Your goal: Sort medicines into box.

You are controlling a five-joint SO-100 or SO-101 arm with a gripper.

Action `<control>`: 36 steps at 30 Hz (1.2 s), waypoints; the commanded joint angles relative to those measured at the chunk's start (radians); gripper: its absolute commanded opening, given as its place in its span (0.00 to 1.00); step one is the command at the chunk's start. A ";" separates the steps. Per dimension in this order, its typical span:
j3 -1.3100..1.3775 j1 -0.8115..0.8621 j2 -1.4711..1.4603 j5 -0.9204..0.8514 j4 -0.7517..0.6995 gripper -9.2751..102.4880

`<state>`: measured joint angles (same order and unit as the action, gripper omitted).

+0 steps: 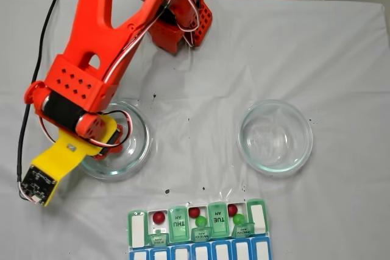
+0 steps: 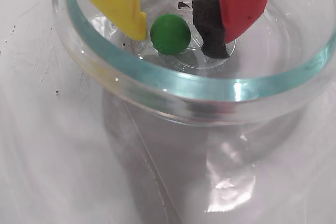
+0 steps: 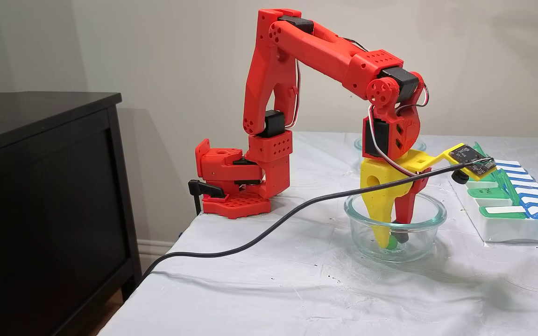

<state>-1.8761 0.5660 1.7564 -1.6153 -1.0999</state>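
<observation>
Glass bowl (image 2: 173, 85) walls ring the green ball (image 2: 170, 34) between parted jaws.

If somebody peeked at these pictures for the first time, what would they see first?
Probably the big orange-red robot arm bending over a glass bowl on the white table. Its gripper, with one yellow finger and one red finger, is open around a little green ball in the bowl's bottom. Near the table's front edge in a fixed view, the pill box already holds red and green balls.
</observation>
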 commanded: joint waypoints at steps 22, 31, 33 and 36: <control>-0.087 -0.011 0.115 0.025 0.101 0.12; -0.126 -0.023 0.147 0.054 0.120 0.08; -0.126 -0.037 0.170 0.067 0.091 0.08; -0.161 -0.083 0.281 0.121 0.071 0.08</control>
<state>-2.0249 0.5323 1.8530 -1.5370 -1.0140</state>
